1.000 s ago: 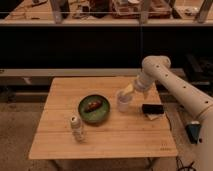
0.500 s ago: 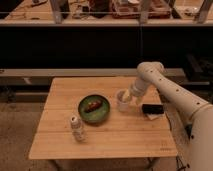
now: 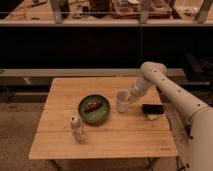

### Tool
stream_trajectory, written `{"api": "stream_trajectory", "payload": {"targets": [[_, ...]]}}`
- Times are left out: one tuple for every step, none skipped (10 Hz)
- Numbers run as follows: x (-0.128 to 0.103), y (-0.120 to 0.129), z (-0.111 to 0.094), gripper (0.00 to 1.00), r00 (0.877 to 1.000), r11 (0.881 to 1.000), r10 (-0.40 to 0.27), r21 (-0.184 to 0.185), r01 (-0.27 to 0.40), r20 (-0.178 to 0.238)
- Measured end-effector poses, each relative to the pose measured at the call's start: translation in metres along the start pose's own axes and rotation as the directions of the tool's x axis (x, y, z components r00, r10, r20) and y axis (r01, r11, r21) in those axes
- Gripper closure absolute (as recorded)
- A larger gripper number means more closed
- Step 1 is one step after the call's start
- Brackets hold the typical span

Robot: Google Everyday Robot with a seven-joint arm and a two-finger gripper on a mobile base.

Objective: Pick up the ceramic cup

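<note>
In the camera view, the ceramic cup (image 3: 121, 100) is standing upright on the wooden table (image 3: 105, 132), just right of the green bowl (image 3: 94, 109). The gripper (image 3: 129, 98) is sitting low against the cup's right side, so the cup lies immediately to its left, vertical axis, rim up. Whether it is clenched on the cup I cannot tell.
</note>
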Motion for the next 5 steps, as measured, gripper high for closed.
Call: {"api": "stream_trajectory", "payload": {"targets": [[0.004,-0.002,-0.018,1.0,1.0,0.999,0.0,0.035,0.001,-0.016],[0.004,-0.002,-0.033,1.0,1.0,0.998,-0.002,0.056,0.003,-0.023],[0.005,-0.001,-0.055,1.0,0.999,0.998,-0.011,0.069,0.014,-0.036],[0.004,0.0,-0.069,1.0,0.999,0.998,-0.024,0.06,0.026,-0.041],[0.002,0.001,-0.082,1.0,0.998,0.998,-0.046,0.042,0.048,-0.046]]}}
